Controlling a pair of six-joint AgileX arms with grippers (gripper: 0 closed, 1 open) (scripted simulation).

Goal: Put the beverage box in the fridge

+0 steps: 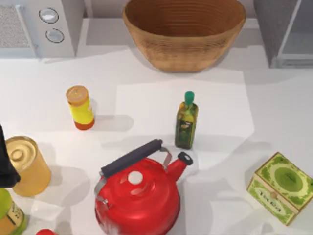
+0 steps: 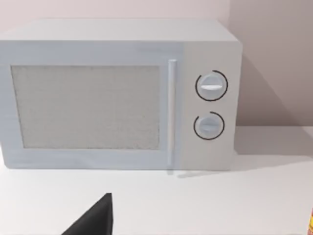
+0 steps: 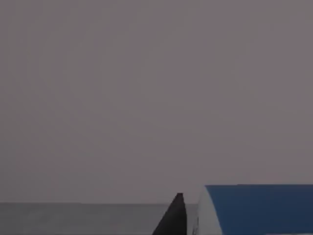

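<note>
Carton work this, and what I have to go on is thin: in the right wrist view the blue top of the beverage box (image 3: 254, 208) sits just beside my right gripper (image 3: 178, 220), both before a plain grey surface that I take to be part of the fridge (image 1: 288, 34). Whether that gripper has the box clamped or stands free of it, I cannot tell. The fridge stands at the table's far right corner, its paler inside showing from above. To do this step well I would carry the box level and upright, well inside the cabinet and off its walls, bring its base down flat on the floor of the compartment, and only then let go and back straight out. My left gripper (image 2: 95, 218) is parked at the table's left edge, facing the microwave (image 2: 117, 93); its opening I cannot tell either.
</note>
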